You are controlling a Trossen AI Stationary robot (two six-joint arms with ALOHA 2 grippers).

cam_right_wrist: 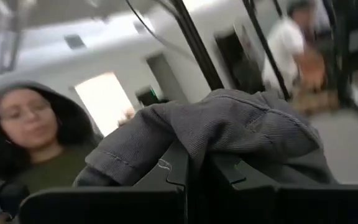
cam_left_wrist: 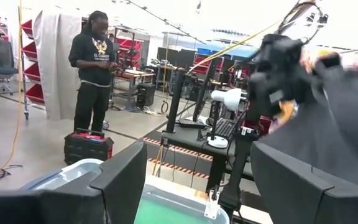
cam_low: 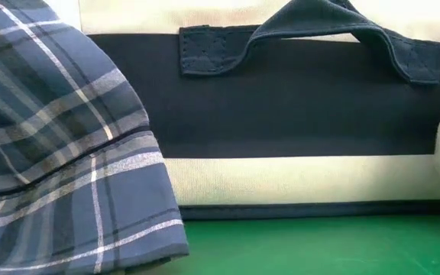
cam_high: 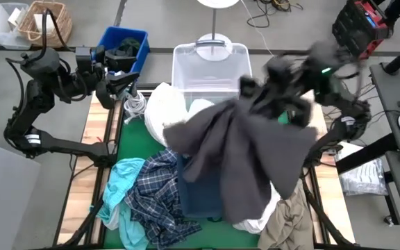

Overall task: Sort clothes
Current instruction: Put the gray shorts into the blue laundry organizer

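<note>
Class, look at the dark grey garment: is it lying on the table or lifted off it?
Lifted. The right gripper is shut on the dark grey garment, which hangs spread from it above the clothes pile in the high view.

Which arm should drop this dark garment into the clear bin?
Right. The right gripper is shut on the dark grey garment beside the clear bin; the left gripper waits open, empty.

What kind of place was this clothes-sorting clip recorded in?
Probably a robotics lab or workshop. The left wrist view shows red parts bins on racks, workbenches with equipment and a standing person in dark clothes. From above, a green-topped table stands on grey floor, the right gripper holding a dark grey garment.
</note>
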